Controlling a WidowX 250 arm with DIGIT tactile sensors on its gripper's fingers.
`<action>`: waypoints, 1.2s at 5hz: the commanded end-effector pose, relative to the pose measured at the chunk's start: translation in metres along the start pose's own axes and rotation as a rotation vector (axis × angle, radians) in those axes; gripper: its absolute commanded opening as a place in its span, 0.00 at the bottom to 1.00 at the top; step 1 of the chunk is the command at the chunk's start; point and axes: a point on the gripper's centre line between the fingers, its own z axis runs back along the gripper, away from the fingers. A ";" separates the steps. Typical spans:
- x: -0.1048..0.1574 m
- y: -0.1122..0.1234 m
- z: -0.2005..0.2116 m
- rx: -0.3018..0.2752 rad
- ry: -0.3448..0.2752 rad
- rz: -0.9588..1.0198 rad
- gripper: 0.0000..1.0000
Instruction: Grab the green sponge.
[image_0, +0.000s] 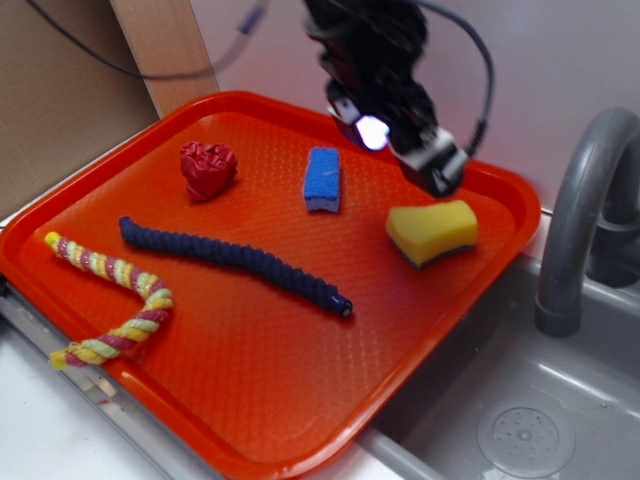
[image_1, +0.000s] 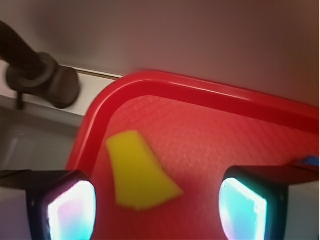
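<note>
Fingers of my gripper (image_1: 157, 205) stand wide, holding nothing, above the green sponge (image_0: 432, 231). Sponge lies near the tray (image_0: 250, 420) rim; descending off-centre may push it against that rim.

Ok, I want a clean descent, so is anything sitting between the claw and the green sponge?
Nothing visible. The claw hangs open above the green sponge, with only bare red tray between them in the wrist view. The blue sponge lies apart, off to the side.
</note>
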 end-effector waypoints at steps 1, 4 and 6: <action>0.011 -0.031 -0.009 -0.042 0.004 -0.116 1.00; 0.006 -0.030 -0.022 0.059 0.097 -0.121 0.00; 0.002 -0.023 -0.022 0.081 0.130 -0.085 0.00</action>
